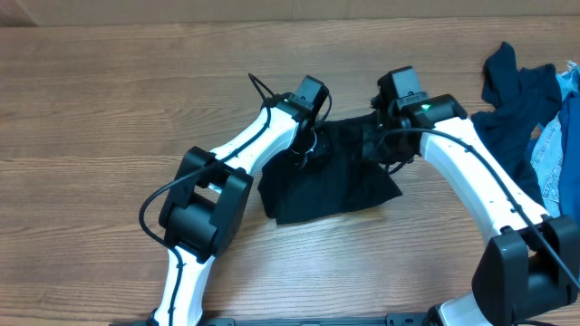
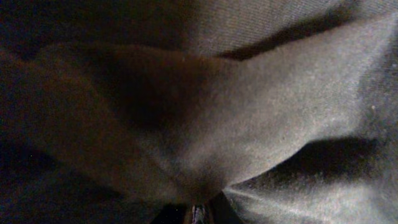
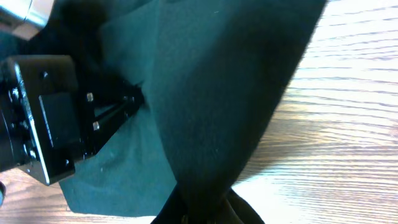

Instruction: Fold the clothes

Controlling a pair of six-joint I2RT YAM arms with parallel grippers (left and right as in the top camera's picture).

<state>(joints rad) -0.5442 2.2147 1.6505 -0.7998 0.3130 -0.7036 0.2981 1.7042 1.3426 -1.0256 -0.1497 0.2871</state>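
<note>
The near-black T-shirt (image 1: 331, 186) lies bunched in the middle of the wooden table (image 1: 109, 109), between my two arms. My left gripper (image 1: 306, 149) holds its left upper part; in the left wrist view, dark fabric (image 2: 261, 124) fills the frame and gathers into a pinch at the left gripper (image 2: 198, 213). At the shirt's upper right edge is my right gripper (image 1: 372, 140). In the right wrist view a fold of the shirt (image 3: 205, 93) narrows into the shut right gripper (image 3: 208, 214), and the left arm's black gripper body (image 3: 50, 118) shows across the cloth.
More clothes are piled at the table's right edge: a rumpled dark blue garment (image 1: 512, 100) and pale blue denim (image 1: 546, 158). Bare wood stretches to the left and along the front.
</note>
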